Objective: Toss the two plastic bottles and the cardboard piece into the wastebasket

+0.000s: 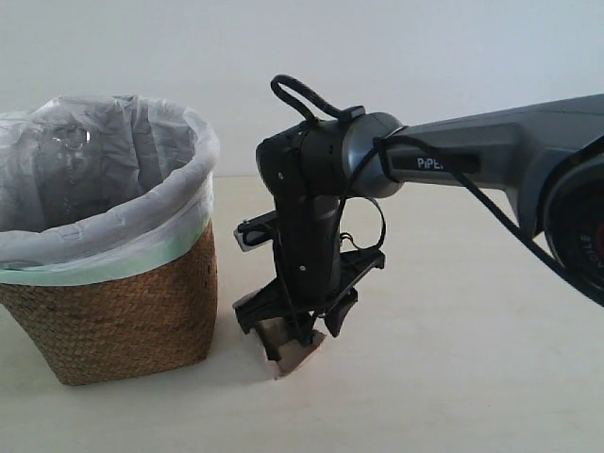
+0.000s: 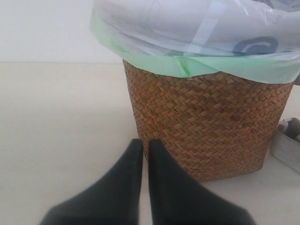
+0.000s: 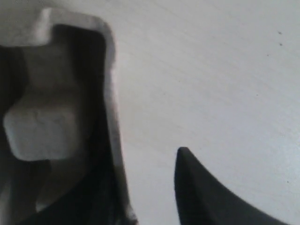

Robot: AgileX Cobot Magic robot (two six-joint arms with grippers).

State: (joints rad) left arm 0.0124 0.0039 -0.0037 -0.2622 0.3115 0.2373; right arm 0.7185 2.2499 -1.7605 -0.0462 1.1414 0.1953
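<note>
Cardboard piece (image 1: 294, 356) lies on the pale bench (image 1: 453, 377), just beside the wastebasket (image 1: 113, 311) at about its 4 o'clock in the exterior view, one pale corner poking out below the tool. The right pincer (image 1: 293, 330) points straight down over it, jaws partly open and closing with one dark finger on either side of the pulp tray. In the right wrist view the tray's raised rim and a blunt moulded bump fill one side, and a single black finger (image 3: 201, 192) stands apart from that rim with bare bench between them; the other finger is lost in shadow, so whether it touches the tray cannot be told. The grey arm (image 1: 491, 156) carrying this pincer reaches in from the 3 o'clock side of the exterior view. The wastebasket stands upright, its translucent liner (image 1: 142, 160) folded over the rim with a pale green edge. A faint outline like a clear plastic bottle (image 1: 68, 151) shows through the liner; its label and cap cannot be made out. The left pincer (image 2: 144, 143) is held well up, pointing nearly sideways, near the wicker wall, fingers pressed together with nothing between them.
</note>
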